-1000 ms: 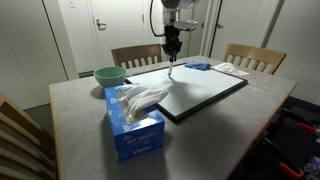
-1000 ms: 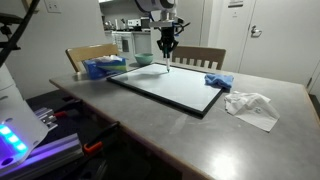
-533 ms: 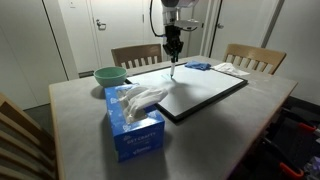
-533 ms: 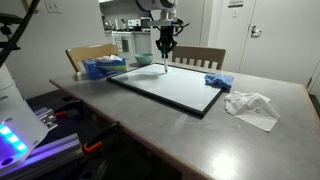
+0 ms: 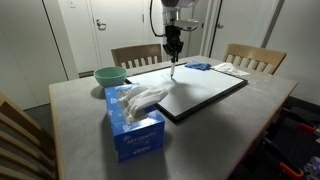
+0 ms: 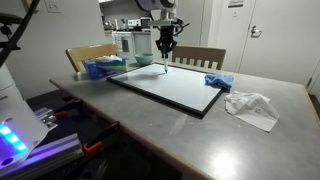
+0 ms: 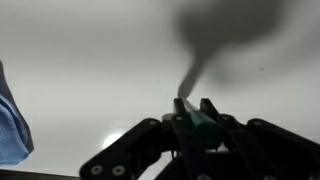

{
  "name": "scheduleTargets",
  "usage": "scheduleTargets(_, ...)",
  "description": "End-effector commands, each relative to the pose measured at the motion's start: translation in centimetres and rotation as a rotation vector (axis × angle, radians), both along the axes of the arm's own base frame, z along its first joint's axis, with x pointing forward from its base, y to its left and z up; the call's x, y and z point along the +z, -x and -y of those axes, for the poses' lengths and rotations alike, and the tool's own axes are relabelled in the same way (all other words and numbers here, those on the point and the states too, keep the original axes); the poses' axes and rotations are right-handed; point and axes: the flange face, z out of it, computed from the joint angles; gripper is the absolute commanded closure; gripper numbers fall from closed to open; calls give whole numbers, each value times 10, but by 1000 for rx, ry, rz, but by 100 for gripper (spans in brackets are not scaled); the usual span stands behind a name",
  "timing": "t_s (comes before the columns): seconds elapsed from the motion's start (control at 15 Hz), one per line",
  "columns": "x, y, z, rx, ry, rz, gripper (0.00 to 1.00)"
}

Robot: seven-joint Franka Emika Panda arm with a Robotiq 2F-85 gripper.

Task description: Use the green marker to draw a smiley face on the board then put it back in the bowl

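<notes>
My gripper (image 5: 173, 48) hangs over the far part of the board (image 5: 205, 95) and is shut on the green marker (image 7: 203, 127), which points straight down. In both exterior views the marker tip (image 6: 165, 62) sits at or just above the white surface; contact cannot be told. The wrist view shows the two fingers (image 7: 181, 108) clamped on the green barrel, with white board below and a blurred shadow. No drawn lines show on the board (image 6: 170, 88). The pale-green bowl (image 5: 110, 75) stands on the table beside the board, apart from the gripper. In the exterior view from the opposite side the bowl (image 6: 143, 60) is behind the board.
A blue tissue box (image 5: 134, 124) with a white tissue sticking out stands near the board's corner. A blue cloth (image 6: 217, 81) and a crumpled white tissue (image 6: 251, 106) lie by the board's other end. Wooden chairs (image 5: 255, 58) stand round the table.
</notes>
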Motion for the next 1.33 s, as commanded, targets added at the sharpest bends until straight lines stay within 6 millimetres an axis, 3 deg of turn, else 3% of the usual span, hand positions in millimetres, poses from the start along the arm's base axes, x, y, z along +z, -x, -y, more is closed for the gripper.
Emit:
scheduleTargets(0.0,6,1,2,-1,-3,-25,95)
scheduleTargets(0.6,27,-4,-3,33,-25,-75,95)
scheduleTargets(1.27,23,-6,-38,148,-64,-76,95)
